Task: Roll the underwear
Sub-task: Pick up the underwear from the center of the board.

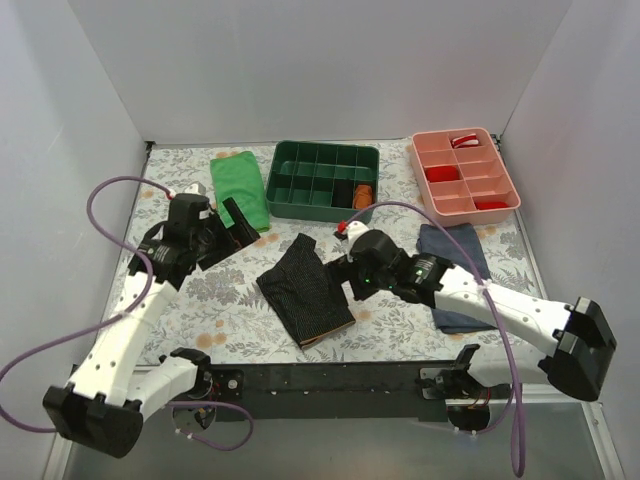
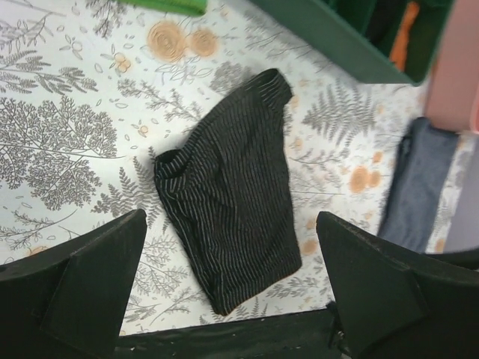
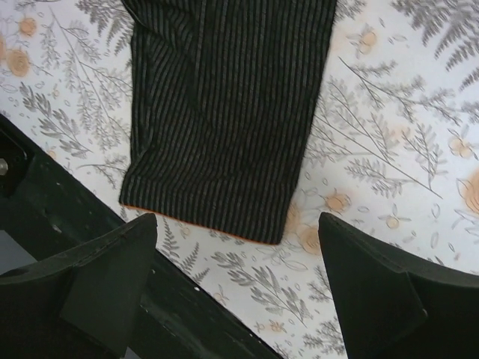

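Black pinstriped soft-fabric boxer briefs lie flat mid-bench, apparently folded into a long strip. No roll started yet, so all the rolling is left. Left gripper: jaws apart, empty, well off to the left. Right gripper: jaws apart, empty, by the strip's right edge. Rt wrist view shows a thin orange line along the near hem; top view shows it too.
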### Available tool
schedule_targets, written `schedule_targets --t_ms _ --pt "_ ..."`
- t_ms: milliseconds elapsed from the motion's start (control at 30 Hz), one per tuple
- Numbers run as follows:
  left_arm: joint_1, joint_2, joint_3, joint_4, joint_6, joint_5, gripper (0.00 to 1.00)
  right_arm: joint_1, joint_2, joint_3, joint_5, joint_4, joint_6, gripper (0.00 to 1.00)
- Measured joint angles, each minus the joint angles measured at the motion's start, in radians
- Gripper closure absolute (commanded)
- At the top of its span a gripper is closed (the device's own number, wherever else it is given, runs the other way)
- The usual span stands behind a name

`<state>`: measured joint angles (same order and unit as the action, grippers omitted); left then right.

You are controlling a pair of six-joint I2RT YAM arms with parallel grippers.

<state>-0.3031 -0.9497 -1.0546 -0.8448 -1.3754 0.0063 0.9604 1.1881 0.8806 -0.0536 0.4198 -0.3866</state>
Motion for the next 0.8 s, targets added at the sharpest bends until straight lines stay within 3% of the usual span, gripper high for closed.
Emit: schedule_targets --t_ms 233,333,467,567,800 --pt "0.003 -0.114 0.032 0.015 0.006 -0.056 0.02 0.135 0.183 0.142 -0.083 -0.005 -0.040 0.06" --pt "0.039 -0.116 0.034 0.013 0.007 -0.082 0.02 0.176 0.272 0.201 -0.087 -0.003 -0.048 0.14" --pt "0.156 -0.121 0.078 0.033 0.011 -0.023 0.02 0.237 0.414 0.313 -0.082 -0.003 -0.046 0.22" --pt "0.246 -0.122 0.133 0.043 0.018 0.025 0.02 0.252 0.485 0.357 -0.083 -0.004 -0.043 0.22" --pt "0.286 -0.140 0.148 0.067 0.014 0.107 0.02 0.247 0.591 0.404 -0.085 0.004 -0.029 0.32"
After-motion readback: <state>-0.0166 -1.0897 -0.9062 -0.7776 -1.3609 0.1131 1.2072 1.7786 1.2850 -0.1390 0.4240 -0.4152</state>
